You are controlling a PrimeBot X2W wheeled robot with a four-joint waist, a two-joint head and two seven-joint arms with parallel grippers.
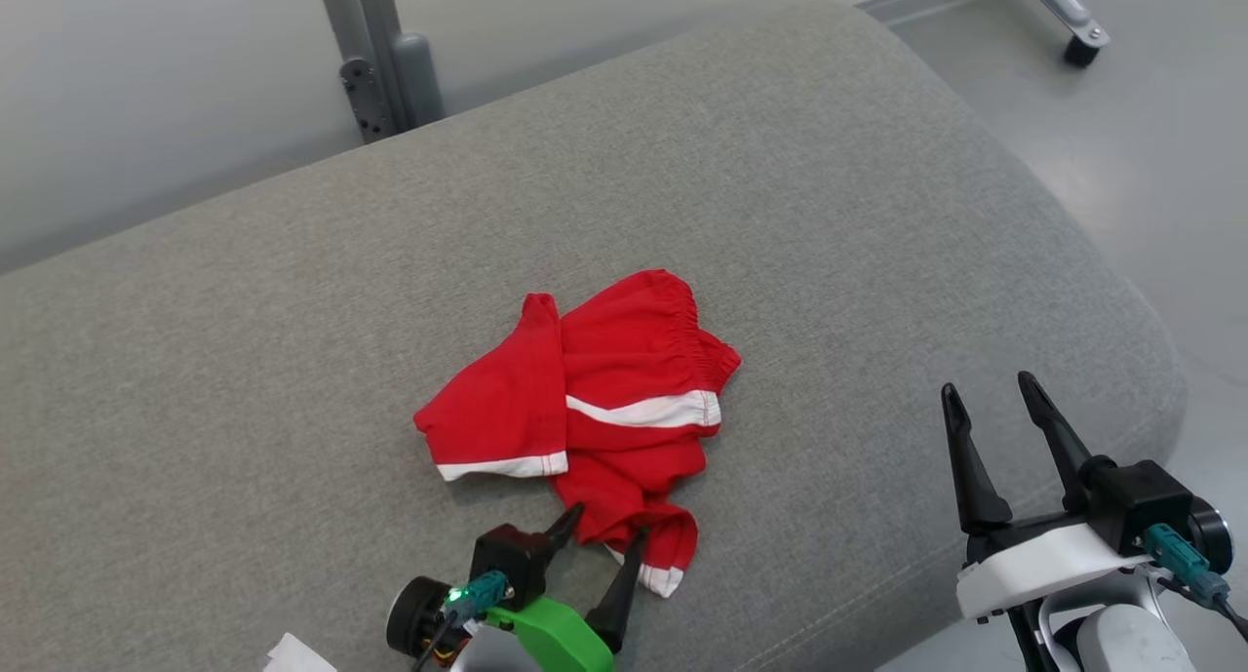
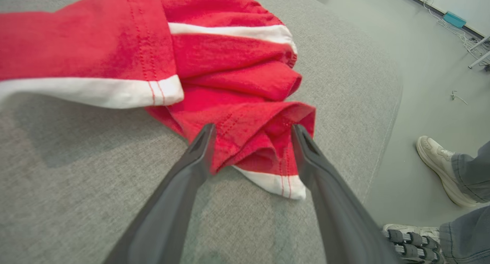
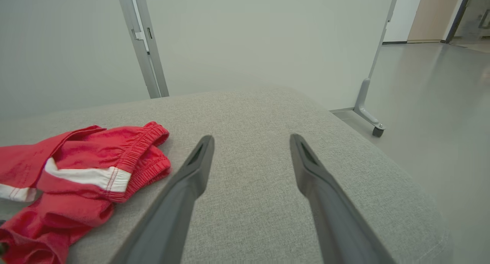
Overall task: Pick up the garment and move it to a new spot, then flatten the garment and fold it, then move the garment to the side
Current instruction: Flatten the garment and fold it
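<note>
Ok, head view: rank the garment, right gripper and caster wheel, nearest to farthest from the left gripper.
1. Red garment, its near end between the left gripper's fingers.
2. Right gripper, off to the right.
3. Caster wheel, far right, on the floor.

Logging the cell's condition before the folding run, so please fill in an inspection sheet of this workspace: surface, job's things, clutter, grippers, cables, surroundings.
Surface: grey woven fabric cushion, rounded edges, no damage seen.
Job's things: bright red crumpled garment with white stripe trim, bunched near the middle of the cushion, not flattened.
Clutter: small white object at the head view's bottom edge, unidentifiable.
Grippers: left gripper open, fingers straddling the garment's near white-trimmed end; right gripper open over bare cushion, apart from the garment.
Cables: teal-plug wrist lead on the right arm; thin white floor cables by the far wall.
Surroundings: grey metal partition post, black castor foot, person's pale shoes on the floor beside the cushion.
</note>
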